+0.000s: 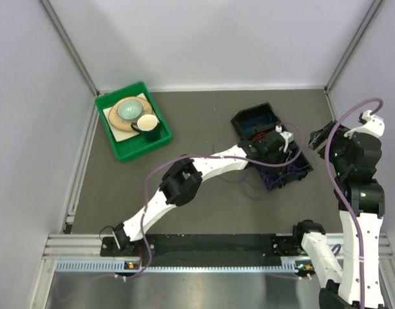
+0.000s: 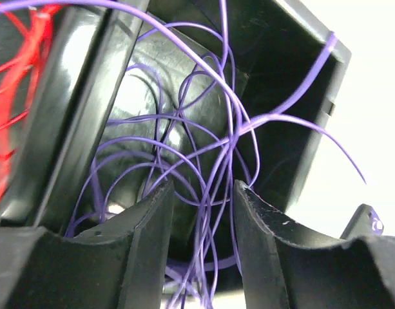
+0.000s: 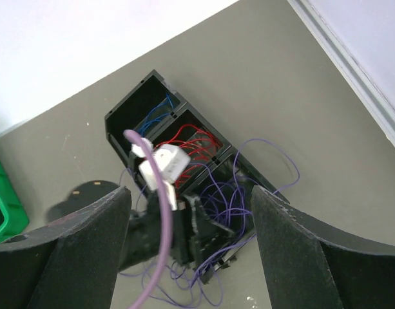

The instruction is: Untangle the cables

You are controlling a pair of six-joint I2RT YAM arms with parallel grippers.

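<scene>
On the top view the left arm reaches from the near rail toward 2 o'clock, and the left gripper (image 2: 203, 193) sits inside the end compartment of the black tray (image 1: 249, 119); its jaws stand parted, with several purple cables (image 2: 184, 129) running loosely through the gap, so nothing looks pinched; the right gripper (image 3: 187, 193) hangs just beside the tray at its 3 o'clock side, jaws wide and holding nothing. Judged from the wrist views, the sorting seems well along: the blue cables (image 3: 160, 109) lie in the far compartment, the red cables (image 3: 191, 138) in the middle 1, each apparently by itself; the purple ones remain the work left, since their loops cross over each other in the third compartment and spill over its wall onto the table (image 1: 203, 109) toward 6 o'clock. Farther off, at 10 o'clock, a green bin (image 1: 120, 145) holds dishware and plays no part. No brand, label or readable writing shows in any of the 3 views.
</scene>
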